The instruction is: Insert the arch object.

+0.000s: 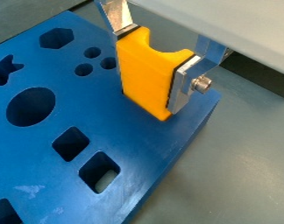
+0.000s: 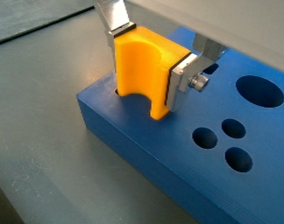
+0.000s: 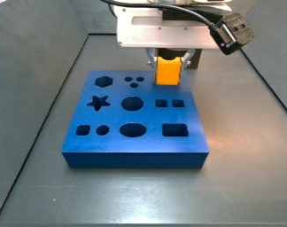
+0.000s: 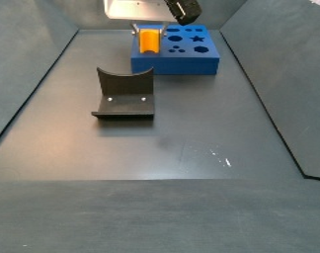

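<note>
The fixture (image 4: 123, 95), a dark L-shaped bracket on its base plate, is seen nearest the camera in a side view, standing on the grey floor (image 4: 163, 178) left of the frame's centre and well apart from everything else.

The blue board (image 3: 136, 133) is shown across the middle of a side view as a thick slab pierced by holes: a star, a hexagon, circles large and small, squares and rectangles. In the side view with the fixture it lies far back, at the upper centre (image 4: 187, 61).

The gripper (image 3: 172, 60) is placed over the board's near edge, beneath a pale housing at the top of that frame. Its flat silver fingers (image 1: 187, 77) are clamped on the arch object (image 1: 148, 73), one plate on each side of it.

The arch object, bright orange-yellow and smooth, is held upright at the board's edge in both wrist views (image 2: 145, 70); a curved notch is seen in its lower end. Its lower end is at the board's top surface, near a corner. Whether it has entered a hole cannot be told.
</note>
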### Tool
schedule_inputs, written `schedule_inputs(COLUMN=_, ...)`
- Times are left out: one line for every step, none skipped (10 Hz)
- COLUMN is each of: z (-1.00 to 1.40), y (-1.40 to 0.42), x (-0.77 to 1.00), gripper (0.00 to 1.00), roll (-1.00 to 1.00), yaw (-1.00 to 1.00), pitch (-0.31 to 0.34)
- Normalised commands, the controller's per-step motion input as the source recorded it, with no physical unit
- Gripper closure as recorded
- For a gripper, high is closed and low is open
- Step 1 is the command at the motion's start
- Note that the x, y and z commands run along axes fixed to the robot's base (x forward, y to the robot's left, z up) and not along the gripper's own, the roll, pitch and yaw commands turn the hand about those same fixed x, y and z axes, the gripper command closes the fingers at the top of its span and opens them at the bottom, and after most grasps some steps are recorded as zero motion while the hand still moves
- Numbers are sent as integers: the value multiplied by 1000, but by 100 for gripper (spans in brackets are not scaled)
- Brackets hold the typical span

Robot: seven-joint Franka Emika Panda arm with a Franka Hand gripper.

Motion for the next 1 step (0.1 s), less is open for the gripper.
schedule_inputs(z=0, y=0, x=0, gripper=100, roll=0, yaw=0, pitch=1)
